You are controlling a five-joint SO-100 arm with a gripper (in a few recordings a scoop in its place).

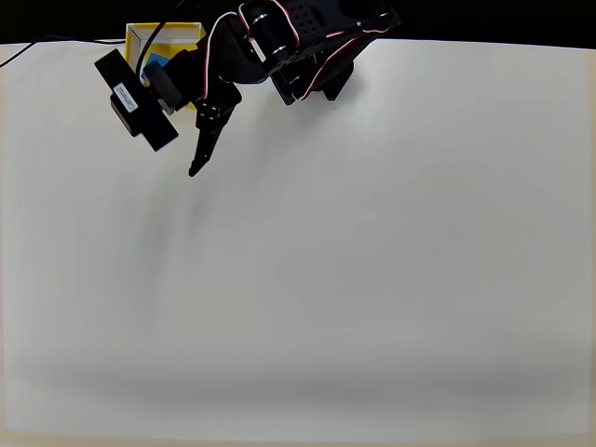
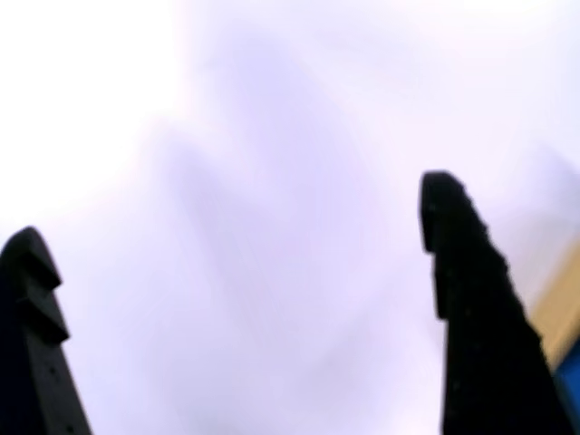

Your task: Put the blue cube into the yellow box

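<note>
Wrist view gives us the gripper point(image 2: 236, 227) spread wide, empty; the blue cube point(image 2: 571, 385) lies right of the fingers point(image 2: 471, 299), inside the yellow box point(image 2: 560, 313) at the table's point(image 1: 372, 279) far-left corner.

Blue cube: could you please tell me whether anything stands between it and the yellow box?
Nothing visible does. In the overhead view a patch of the blue cube already shows inside the walls of the yellow box, partly covered by the arm. The hand is open and empty over the bare table beside the box.
</note>
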